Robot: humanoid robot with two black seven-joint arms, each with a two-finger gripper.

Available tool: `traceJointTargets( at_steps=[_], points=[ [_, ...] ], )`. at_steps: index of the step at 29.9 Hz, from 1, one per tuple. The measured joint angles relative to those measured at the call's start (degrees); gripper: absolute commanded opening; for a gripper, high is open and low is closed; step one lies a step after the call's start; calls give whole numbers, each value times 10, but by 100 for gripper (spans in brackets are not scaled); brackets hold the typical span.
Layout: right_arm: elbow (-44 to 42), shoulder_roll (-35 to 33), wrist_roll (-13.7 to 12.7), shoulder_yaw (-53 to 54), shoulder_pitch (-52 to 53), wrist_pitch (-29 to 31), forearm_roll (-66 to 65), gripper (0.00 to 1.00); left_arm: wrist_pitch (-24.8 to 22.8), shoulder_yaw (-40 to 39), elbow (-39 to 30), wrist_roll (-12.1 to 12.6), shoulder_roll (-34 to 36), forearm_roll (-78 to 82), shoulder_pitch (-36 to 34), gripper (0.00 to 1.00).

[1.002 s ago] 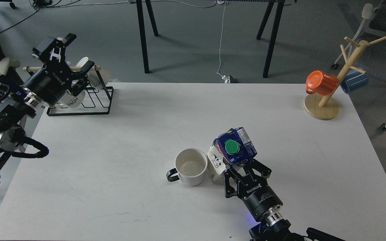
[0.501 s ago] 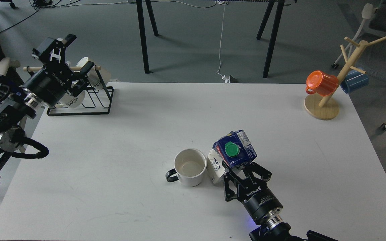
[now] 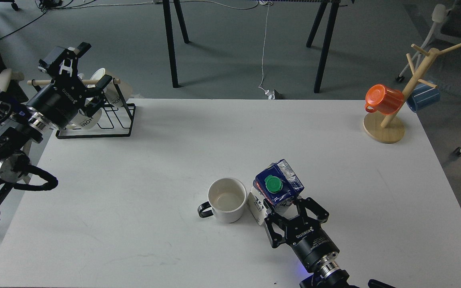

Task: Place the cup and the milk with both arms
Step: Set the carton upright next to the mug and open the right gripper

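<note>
Our right claw [image 3: 290, 208] has its two fingers on either side of the tall blue and white milk carton with the round green cap [image 3: 278, 188], low down on its near side, and looks to be holding it. The carton stands tall on the white surface [image 3: 134, 192], just past the claw. The short white ceramic cup with the black handle [image 3: 226, 200] sits just beside it, on the left. Our left claw [image 3: 81, 66] is spread wide and holds nothing, far off by the black wire rack [image 3: 110, 120]. The right arm is much nearer.
</note>
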Motion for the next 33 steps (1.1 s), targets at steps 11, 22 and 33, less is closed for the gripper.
traceJointTargets(
  at_steps=[11,22,33],
  points=[
    [11,0,0,2,0,0,-13,97,0,0,3,0,-4,0,0,95],
    [42,-2,0,2,-4,0,-36,98,0,0,8,0,-4,0,1,95],
    [76,-25,0,6,-33,0,-54,98,0,0,8,0,-4,0,1,95]
  ],
)
